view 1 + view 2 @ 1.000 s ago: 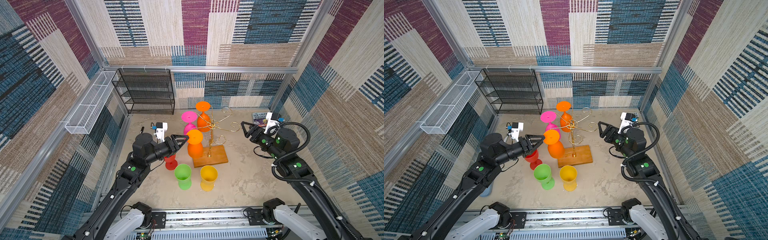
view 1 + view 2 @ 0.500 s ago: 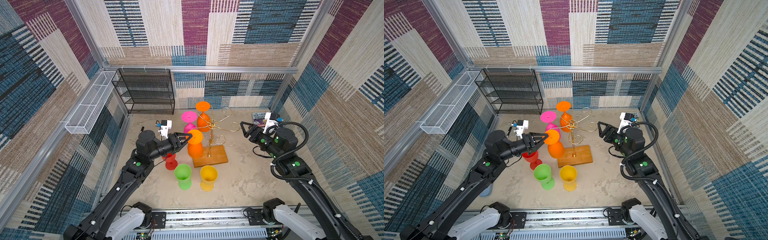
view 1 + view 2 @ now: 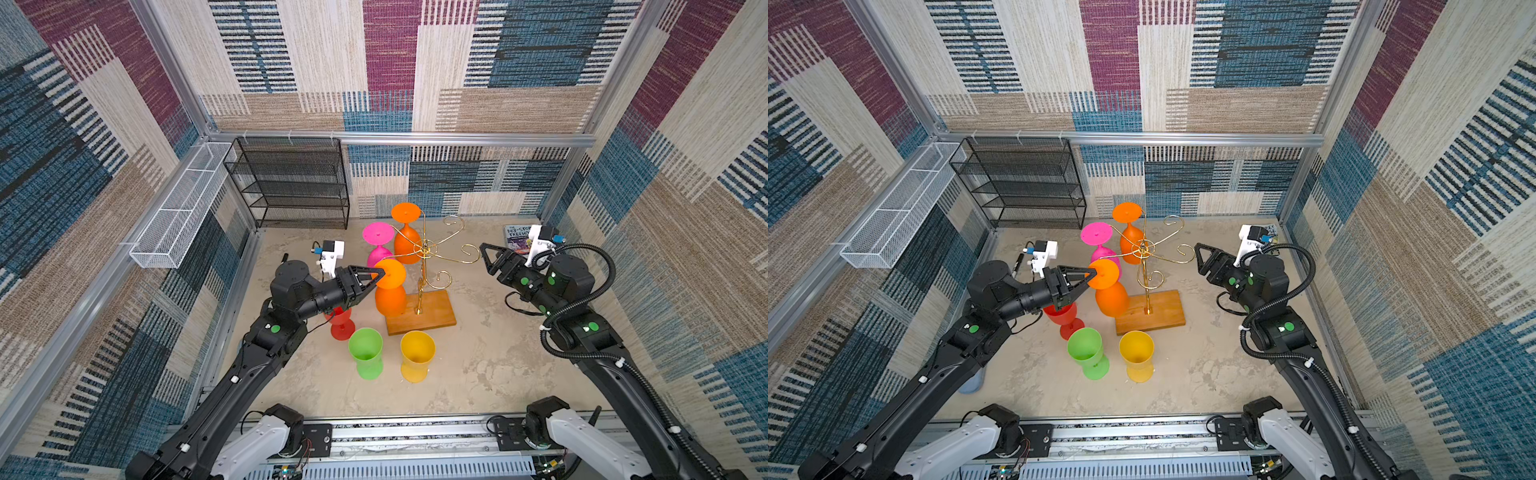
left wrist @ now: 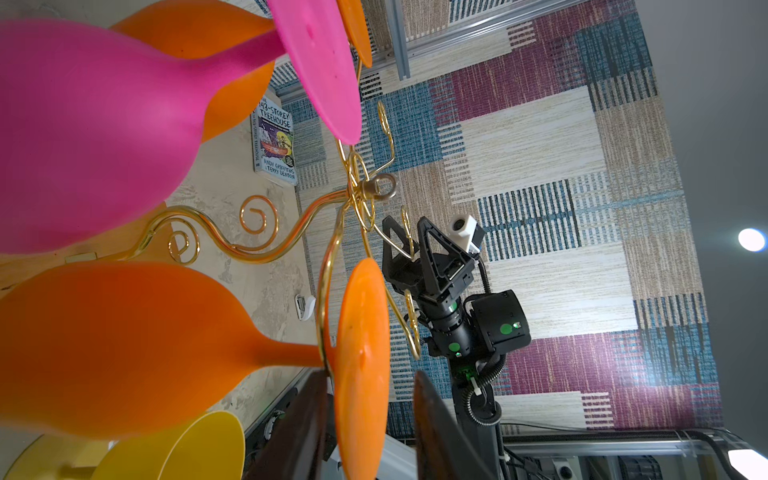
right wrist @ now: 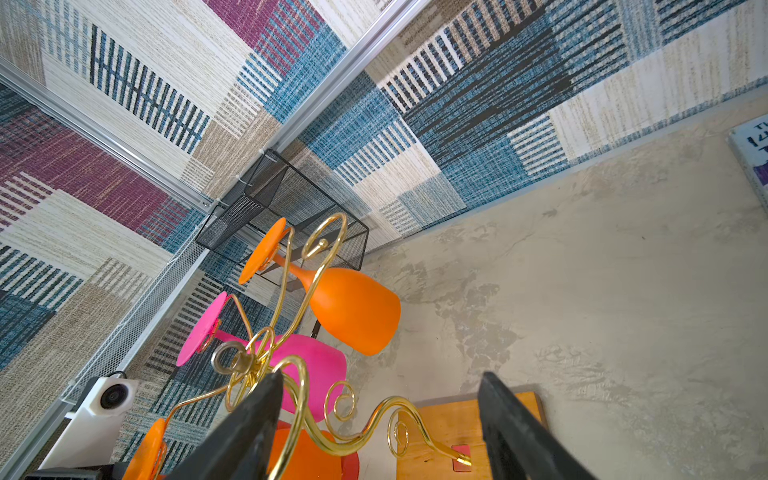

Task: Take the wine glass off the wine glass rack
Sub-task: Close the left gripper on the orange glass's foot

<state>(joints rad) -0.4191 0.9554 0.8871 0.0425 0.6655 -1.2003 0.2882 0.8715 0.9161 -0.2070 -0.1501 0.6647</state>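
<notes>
Left hand (image 4: 368, 376) jaws apart, straddling the foot of the front orange wine glass (image 3: 390, 297); gap on one side, not clamped. Glass hangs inverted on the wine glass rack (image 3: 424, 248), middle of the surface (image 3: 498, 365). Risk: pulling before the foot clears the curl could tip the light rack or swing the bowl into the pink glass (image 3: 377, 233). Left wrist view shows that gap; top views show the red glass (image 3: 343, 332) under the hand, and the right hand (image 3: 485, 251) spread, empty.

Left arm (image 3: 249, 365) reaches from the near-left base toward the far right, wrist roughly level. Left gripper (image 3: 380, 275) points right toward the middle, jaws partly apart; the left wrist view shows a gap inside one finger (image 4: 432, 419). Right arm (image 3: 598, 345) rises from the near-right base, elbow bent. Right gripper (image 3: 485, 252) points left, jaws spread wide.
</notes>
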